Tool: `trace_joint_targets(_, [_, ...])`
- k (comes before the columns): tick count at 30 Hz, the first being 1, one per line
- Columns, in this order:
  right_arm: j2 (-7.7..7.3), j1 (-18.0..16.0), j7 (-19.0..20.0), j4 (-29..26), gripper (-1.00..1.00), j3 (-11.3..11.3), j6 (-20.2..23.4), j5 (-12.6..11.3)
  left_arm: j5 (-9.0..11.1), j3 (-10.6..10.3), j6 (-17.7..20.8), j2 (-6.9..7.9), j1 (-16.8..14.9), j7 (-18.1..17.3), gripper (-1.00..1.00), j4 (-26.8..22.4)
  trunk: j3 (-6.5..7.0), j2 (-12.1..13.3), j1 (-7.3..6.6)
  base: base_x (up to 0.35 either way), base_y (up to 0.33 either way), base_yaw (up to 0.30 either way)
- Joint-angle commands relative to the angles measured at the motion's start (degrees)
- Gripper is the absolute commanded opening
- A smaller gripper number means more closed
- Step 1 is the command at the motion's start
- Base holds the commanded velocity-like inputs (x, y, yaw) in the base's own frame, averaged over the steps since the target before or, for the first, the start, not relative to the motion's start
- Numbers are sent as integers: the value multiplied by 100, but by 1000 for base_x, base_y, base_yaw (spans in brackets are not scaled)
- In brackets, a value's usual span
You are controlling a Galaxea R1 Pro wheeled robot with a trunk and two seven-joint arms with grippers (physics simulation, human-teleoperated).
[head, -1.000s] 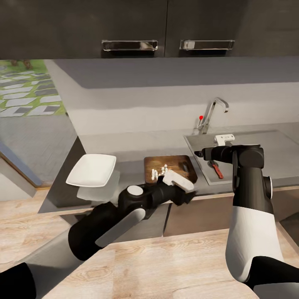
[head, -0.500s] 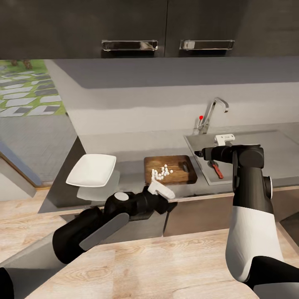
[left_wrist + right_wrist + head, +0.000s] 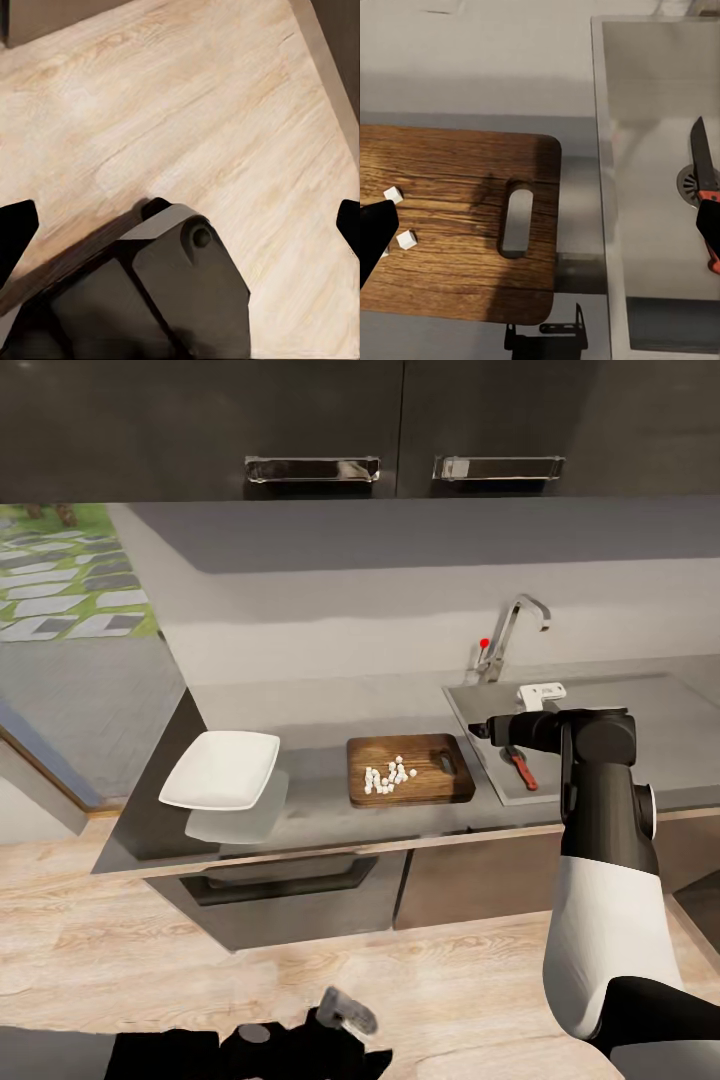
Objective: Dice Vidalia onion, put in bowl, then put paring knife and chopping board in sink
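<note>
Diced onion (image 3: pixel 387 777) lies on chopping board (image 3: pixel 409 768), left of right gripper (image 3: pixel 478 731), which hovers spread and empty. Left gripper (image 3: pixel 180 225) spread, low over floor; bowl (image 3: pixel 221 768) further left.

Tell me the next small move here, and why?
Probably keep drawing the left gripper back, away from the chopping board. The onion dice lie on the board, the bowl looks empty, and the paring knife is already in the sink.
</note>
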Motion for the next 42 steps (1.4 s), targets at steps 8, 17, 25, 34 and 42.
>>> trace_joint_targets(8, [6,-10,61,0,100,-18,15,45,2341,-2646,-1857,268,48,-29,100,816,-10,-12,4,0,0,0])
trace_joint_targets(17, [6,-4,60,32,100,2,23,52,4468,-3241,-1403,26,747,-603,100,2665,-10,-12,4,0,0,0])
trace_joint_targets(25, [6,30,65,73,100,2,27,65,5087,-3245,1275,-1027,1782,-776,100,5610,-10,-12,4,0,0,0])
trace_joint_targets(34, [6,34,68,75,100,-10,24,66,5282,-3171,2081,-1086,2029,371,100,6050,-10,-12,4,0,0,0])
trace_joint_targets(42, [6,34,68,75,100,-20,24,66,5282,-2973,1014,-1582,2167,1563,100,6049,-10,-12,4,0,0,0])
